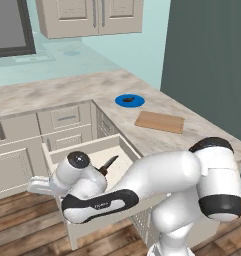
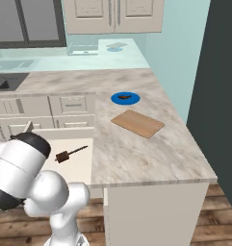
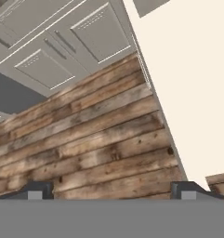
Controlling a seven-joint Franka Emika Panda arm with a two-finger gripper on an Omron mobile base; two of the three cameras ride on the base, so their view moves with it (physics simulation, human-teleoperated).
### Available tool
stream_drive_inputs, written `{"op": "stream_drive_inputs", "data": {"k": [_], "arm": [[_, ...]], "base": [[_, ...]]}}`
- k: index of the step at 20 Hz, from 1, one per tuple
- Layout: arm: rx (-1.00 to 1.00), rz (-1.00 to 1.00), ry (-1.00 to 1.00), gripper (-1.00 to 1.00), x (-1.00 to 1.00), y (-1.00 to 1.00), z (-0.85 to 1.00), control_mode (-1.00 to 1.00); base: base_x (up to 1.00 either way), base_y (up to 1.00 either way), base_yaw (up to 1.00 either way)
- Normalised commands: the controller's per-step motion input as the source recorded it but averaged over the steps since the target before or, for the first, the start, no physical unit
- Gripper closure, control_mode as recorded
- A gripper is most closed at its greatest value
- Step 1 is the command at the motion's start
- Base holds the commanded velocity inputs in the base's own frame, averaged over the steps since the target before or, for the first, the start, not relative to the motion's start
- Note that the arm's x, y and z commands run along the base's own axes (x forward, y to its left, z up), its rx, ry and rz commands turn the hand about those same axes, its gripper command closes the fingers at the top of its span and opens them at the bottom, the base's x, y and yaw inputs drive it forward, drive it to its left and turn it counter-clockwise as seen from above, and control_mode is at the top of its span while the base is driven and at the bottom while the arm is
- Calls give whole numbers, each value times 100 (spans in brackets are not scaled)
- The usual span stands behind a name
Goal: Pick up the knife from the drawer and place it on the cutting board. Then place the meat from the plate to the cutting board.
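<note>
The drawer (image 1: 87, 152) stands pulled out below the counter, and the knife (image 1: 110, 164) lies inside it, dark handle toward the front. In the right base view the knife (image 2: 69, 153) rests on the pale floor of the drawer (image 2: 79, 166). Farther back on the counter is the blue plate (image 1: 121, 101) carrying the meat (image 1: 130, 100), with the cutting board (image 1: 159, 121) just right of it. My gripper (image 1: 32, 186) hangs low outside the drawer's left front corner. In the hand view the gripper (image 3: 111, 191) is open and holds nothing, facing the floor beside a cream drawer panel (image 3: 192, 69).
The counter (image 2: 136, 153) ends at a dark wall (image 1: 212, 60) on the right. Smaller drawers with grey bar handles (image 1: 67, 118) sit behind the open drawer. A sink (image 2: 6, 81) lies at the far left. Wooden floor (image 3: 95, 139) spreads under the hand.
</note>
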Motion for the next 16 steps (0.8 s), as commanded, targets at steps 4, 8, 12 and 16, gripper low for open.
{"op": "stream_drive_inputs", "data": {"k": [4, 8, 12, 16], "arm": [[-12, -6, 28, -100, 0, 0, 100, -100], [-20, -4, 25, -100, 0, -1, 68, -100], [-2, 0, 4, -100, 0, 0, 4, -100], [-4, -2, 2, -100, 0, 0, 0, -100]], "base": [[0, 0, 0], [0, 0, 0], [0, 0, 0], [0, 0, 0]]}}
